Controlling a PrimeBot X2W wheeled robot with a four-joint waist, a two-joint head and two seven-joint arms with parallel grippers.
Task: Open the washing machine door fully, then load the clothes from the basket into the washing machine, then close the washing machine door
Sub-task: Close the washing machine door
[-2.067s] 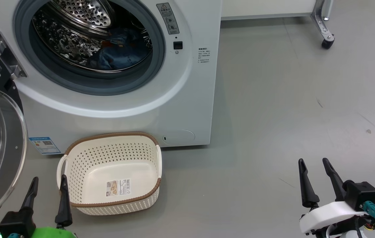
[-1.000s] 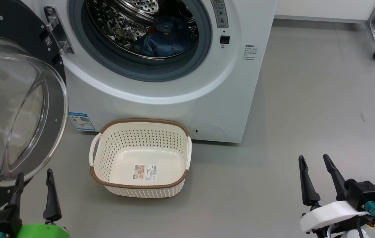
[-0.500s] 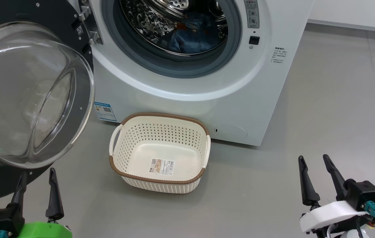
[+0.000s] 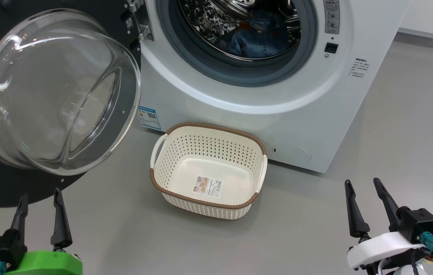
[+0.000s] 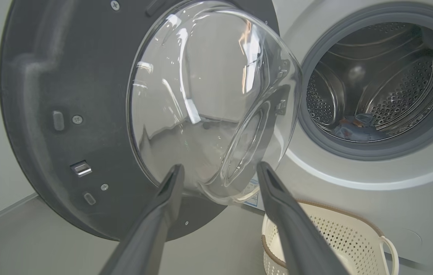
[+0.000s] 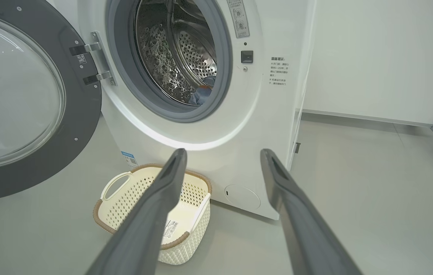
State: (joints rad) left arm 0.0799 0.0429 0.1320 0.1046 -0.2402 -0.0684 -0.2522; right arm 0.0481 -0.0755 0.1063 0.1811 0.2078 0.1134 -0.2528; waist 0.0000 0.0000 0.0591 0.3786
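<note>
While the washing machine door hung swung out on its hinge, I logged it directly ahead of my left gripper, whose fingers were spread wide and held nothing; the glass bowl bulged toward them.
Item, the clothes: a blue bundle with an orange patch lay inside the steel drum, far ahead of both pairs of fingertips.
Item, the basket: it sat on the floor ahead of and between my grippers, just before the washing machine, with a label on its bottom.
Item, my right gripper: fingers likewise wide, empty, well apart from the basket.
</note>
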